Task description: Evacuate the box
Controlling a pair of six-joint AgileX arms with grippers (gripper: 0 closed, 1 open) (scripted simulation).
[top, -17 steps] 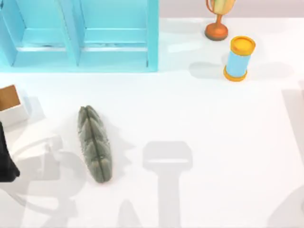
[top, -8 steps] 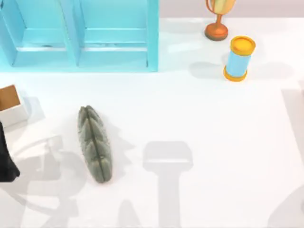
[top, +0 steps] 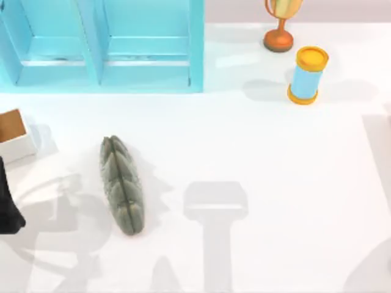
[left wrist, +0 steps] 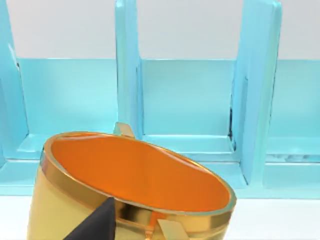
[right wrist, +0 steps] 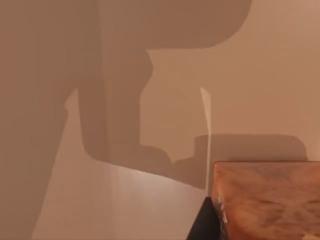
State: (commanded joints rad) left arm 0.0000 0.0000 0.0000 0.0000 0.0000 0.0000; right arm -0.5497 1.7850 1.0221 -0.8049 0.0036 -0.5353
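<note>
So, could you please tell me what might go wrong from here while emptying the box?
The left arm sits close beside the box at the top view's left, so a careless swing could shove the box. The gold cup, seen in the left wrist view in front of the blue shelf, might strike an upright.

Cardboard-brown matt inside on white box (top: 12, 131); glossy gold metal cup (left wrist: 125, 190); polished wood-grain block (right wrist: 267, 200); rough grey ridged lump (top: 122, 184); smooth painted shelf (top: 104, 46)
</note>
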